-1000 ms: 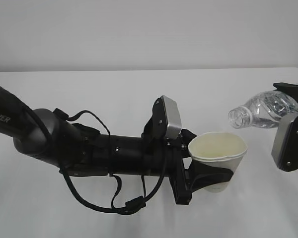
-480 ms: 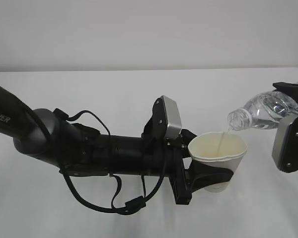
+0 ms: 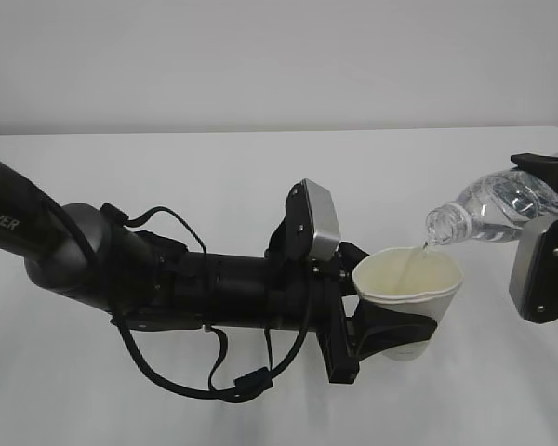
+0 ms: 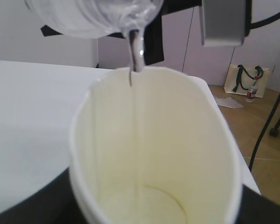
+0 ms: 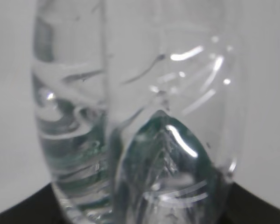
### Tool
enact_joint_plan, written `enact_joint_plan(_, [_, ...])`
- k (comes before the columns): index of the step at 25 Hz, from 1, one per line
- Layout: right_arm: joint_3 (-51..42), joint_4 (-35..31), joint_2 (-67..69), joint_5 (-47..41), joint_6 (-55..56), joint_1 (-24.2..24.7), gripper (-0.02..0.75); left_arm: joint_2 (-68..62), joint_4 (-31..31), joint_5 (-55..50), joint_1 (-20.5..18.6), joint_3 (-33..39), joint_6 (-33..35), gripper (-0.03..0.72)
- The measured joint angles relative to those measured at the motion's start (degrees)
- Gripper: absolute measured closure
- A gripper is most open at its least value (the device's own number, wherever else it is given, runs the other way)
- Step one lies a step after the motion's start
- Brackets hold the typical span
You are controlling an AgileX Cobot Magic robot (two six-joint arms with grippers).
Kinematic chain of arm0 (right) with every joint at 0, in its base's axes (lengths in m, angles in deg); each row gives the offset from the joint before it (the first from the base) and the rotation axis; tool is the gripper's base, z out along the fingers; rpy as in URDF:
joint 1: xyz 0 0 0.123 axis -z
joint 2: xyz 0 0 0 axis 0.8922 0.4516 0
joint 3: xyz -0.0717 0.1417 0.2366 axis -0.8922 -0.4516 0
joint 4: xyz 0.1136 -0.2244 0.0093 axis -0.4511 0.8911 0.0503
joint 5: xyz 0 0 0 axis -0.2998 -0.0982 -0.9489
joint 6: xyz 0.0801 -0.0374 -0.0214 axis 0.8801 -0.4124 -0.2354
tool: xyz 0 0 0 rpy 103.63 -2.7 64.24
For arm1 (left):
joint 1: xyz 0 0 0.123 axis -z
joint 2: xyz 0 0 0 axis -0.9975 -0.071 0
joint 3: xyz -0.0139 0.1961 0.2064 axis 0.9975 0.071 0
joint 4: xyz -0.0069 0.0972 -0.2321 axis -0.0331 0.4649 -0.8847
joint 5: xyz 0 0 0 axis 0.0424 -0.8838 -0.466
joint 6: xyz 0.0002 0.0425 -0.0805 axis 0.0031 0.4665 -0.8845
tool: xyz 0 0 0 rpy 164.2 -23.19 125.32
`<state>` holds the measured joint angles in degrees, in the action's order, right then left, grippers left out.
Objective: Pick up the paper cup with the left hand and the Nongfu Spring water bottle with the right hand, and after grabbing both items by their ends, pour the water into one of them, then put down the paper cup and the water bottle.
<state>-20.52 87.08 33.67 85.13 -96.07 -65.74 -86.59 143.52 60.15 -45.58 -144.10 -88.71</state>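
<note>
While our left gripper point(image 3: 391, 339) pinches the paper cup point(image 3: 407, 297) around its lower wall, jaws pressed to its sides, we hold it upright and clear of the worktop point(image 3: 260, 186), toward the right half, so its open mouth sits under the spout. Our right gripper point(image 3: 549, 232), at the right edge of the exterior view, clamps the water bottle point(image 3: 488, 206) near its base, tipped neck-down toward the cup, which we judge lets the water point(image 3: 411, 265) fall just inside the far rim.

From the left wrist camera we see what the outside view hides: the thin stream running down the cream inner wall to a shallow pool at the bottom. Our right wrist camera gives only the clear ribbed plastic, blurred, with a green tint.
</note>
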Motion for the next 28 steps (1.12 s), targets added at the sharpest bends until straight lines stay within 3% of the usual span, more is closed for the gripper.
enact_joint_plan(28, [0.0,0.0,0.0,0.0,-0.12,0.0,0.343,0.0,0.13,0.0,0.0,0.0,0.0,0.268])
